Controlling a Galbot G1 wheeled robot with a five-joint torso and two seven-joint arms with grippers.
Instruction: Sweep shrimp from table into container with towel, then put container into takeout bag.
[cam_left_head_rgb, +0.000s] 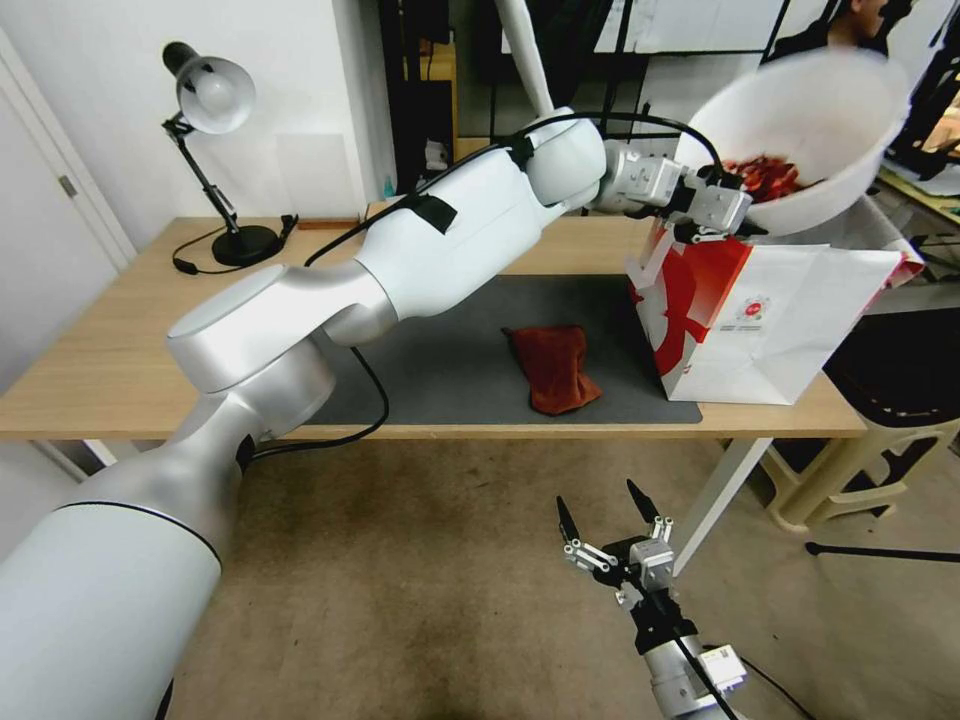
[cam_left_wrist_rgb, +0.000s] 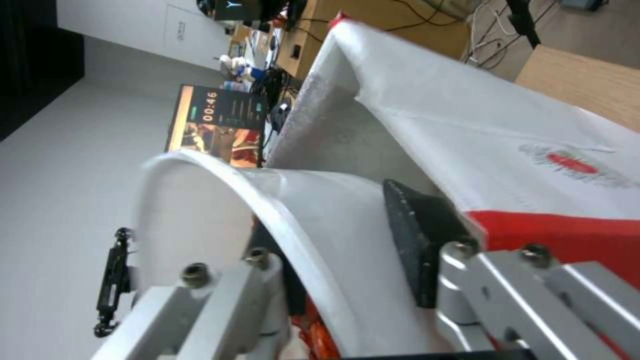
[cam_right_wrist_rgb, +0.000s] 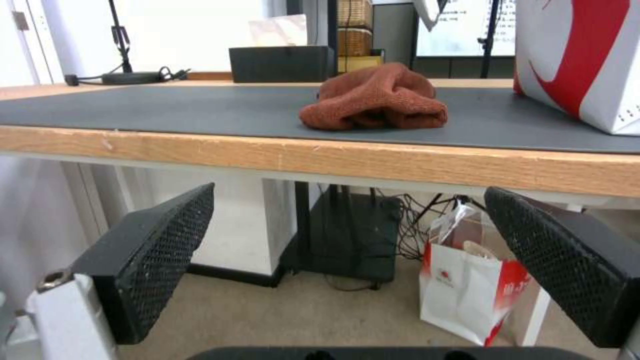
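Nearest, below the table's (cam_left_head_rgb: 110, 370) front edge, the right gripper (cam_left_head_rgb: 610, 522) hangs with jaws spread and nothing in them. On the grey mat lies the crumpled towel (cam_left_head_rgb: 553, 366). Farther right, the left gripper (cam_left_head_rgb: 722, 212) pinches the rim of the container (cam_left_head_rgb: 810, 140), which holds the shrimp (cam_left_head_rgb: 765, 177) tilted above the takeout bag (cam_left_head_rgb: 770, 320).

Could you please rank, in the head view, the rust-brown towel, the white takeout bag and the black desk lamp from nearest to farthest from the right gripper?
Measured from the open right gripper, low in front of the table:
1. Rust-brown cloth towel, on the grey mat just above it.
2. White paper takeout bag with red panel, at the table's right end.
3. Black desk lamp, at the far left corner.
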